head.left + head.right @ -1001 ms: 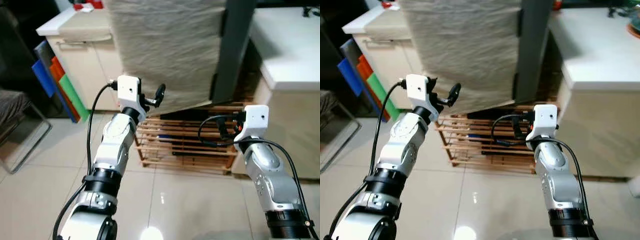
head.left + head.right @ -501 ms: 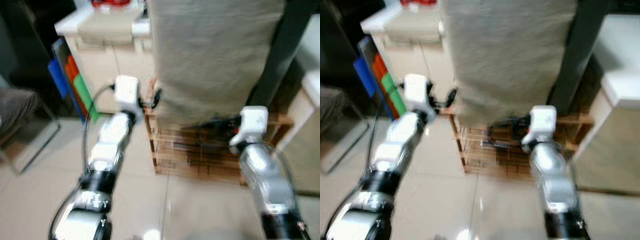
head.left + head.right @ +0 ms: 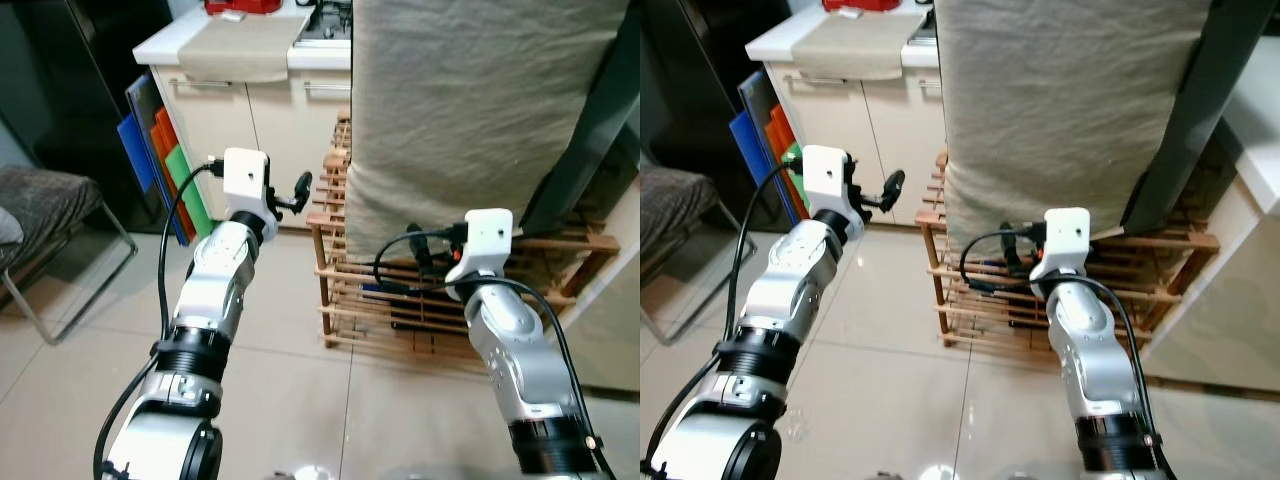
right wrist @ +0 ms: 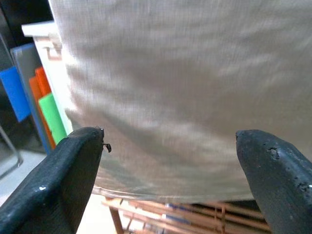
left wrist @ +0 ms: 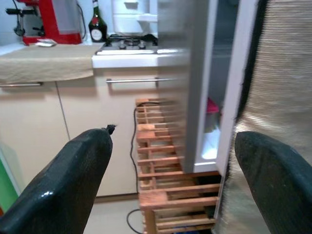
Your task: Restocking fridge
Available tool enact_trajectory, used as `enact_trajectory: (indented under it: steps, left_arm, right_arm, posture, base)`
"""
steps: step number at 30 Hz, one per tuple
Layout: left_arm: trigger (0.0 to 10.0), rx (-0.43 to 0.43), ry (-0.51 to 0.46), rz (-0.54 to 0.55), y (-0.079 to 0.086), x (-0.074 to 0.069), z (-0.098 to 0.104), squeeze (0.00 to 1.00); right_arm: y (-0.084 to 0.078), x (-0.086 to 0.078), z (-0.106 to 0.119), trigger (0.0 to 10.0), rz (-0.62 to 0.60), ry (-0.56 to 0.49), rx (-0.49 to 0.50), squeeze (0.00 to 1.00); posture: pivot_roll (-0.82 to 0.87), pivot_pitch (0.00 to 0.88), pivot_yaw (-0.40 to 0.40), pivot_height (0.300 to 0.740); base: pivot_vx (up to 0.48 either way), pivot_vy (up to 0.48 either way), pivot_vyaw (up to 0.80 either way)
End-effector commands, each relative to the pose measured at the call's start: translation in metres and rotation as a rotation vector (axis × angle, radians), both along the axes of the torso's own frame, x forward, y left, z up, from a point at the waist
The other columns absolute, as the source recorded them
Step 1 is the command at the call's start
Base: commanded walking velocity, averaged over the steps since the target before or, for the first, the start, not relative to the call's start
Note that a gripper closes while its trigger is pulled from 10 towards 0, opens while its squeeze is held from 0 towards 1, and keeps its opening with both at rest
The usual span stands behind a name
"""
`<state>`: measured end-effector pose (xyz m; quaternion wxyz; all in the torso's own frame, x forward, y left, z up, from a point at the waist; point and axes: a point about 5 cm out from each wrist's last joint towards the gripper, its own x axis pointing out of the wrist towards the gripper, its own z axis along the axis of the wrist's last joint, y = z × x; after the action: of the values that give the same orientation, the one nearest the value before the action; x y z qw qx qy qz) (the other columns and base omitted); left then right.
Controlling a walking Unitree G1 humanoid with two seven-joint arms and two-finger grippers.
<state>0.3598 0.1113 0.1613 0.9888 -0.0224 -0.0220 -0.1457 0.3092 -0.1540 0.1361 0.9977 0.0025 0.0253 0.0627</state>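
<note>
- Left hand (image 5: 170, 180) raised, fingers spread, empty, near wooden rack (image 3: 400, 290).
- Right hand (image 4: 170, 180) spread, empty, facing beige cloth (image 3: 1070, 110).
- Fridge (image 5: 195, 73) ajar.

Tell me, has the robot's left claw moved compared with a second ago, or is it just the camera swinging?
It has moved. The whole picture shifted, so the camera moved too. The left gripper hangs beside the cloth-covered fridge door and left of the wooden rack, no longer in front of the cloth.

A glossy beige tiled floor (image 3: 290, 340) carries a slatted wooden rack (image 3: 420, 300) — it stands under a tall cloth-draped unit (image 3: 470, 110). Beside it stand cream cabinets (image 3: 215, 125); blue, orange and green boards (image 3: 160, 165) lean against them — on edge.
</note>
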Motion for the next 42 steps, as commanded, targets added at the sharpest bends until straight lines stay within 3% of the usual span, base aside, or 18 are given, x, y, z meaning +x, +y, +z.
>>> enact_trajectory:
  steps: [1,8,13,21,29,32,33,37,42]
  left_arm:
    - [10.0,0.004,0.013,0.002,0.0,-0.001,-0.002,0.0]
    - [10.0,0.0,0.008,-0.005,-0.001,-0.008,-0.003,0.0]
    - [10.0,0.017,-0.005,0.003,0.006,-0.021,-0.004,0.0]
    - [10.0,0.034,0.005,0.031,0.019,-0.046,-0.007,0.0]
    - [10.0,0.061,0.031,0.056,0.028,-0.077,0.001,0.0]
    - [10.0,0.065,0.038,0.055,0.028,-0.08,0.001,0.0]
    - [10.0,0.066,0.063,0.066,0.029,-0.088,-0.002,0.0]
    - [10.0,0.058,0.085,0.081,0.028,-0.097,-0.004,0.0]
    - [10.0,0.033,0.071,0.078,0.02,-0.091,0.0,0.0]
  right_arm:
    - [0.012,0.009,0.006,10.0,0.024,-0.029,-0.014,0.0]
    - [0.031,0.026,0.015,10.0,0.057,-0.066,-0.037,0.0]
    - [0.042,0.05,0.028,10.0,0.034,-0.089,-0.026,0.0]
    - [0.044,0.063,0.038,10.0,0.026,-0.115,-0.039,0.0]
    - [0.058,0.1,0.079,10.0,0.043,-0.15,-0.088,0.0]
    - [0.059,0.103,0.083,10.0,0.039,-0.149,-0.096,0.0]
    - [0.059,0.107,0.09,10.0,0.015,-0.139,-0.113,0.0]
    - [0.064,0.11,0.099,10.0,0.022,-0.152,-0.15,0.0]
    - [0.074,0.11,0.117,10.0,0.063,-0.237,-0.087,0.0]
  posture:
    - [-0.13,0.0,0.091,0.74]
    - [-0.1,0.0,0.07,0.74]
    - [-0.05,0.0,0.032,0.74]
    - [0.02,0.0,-0.015,0.74]
    - [0.12,0.12,-0.05,0.74]
    - [0.13,0.132,-0.053,0.74]
    - [0.16,0.164,-0.065,0.74]
    - [0.17,0.165,-0.082,0.74]
    - [0.12,0.127,-0.107,0.74]
  base:
    - [0.0,0.0,0.0]
    - [0.0,0.0,0.0]
    - [0.0,0.0,0.0]
    - [0.0,0.0,0.0]
    - [0.0,0.0,0.0]
    - [0.0,0.0,0.0]
    - [0.0,0.0,0.0]
    - [0.0,0.0,0.0]
    - [0.0,0.0,0.0]
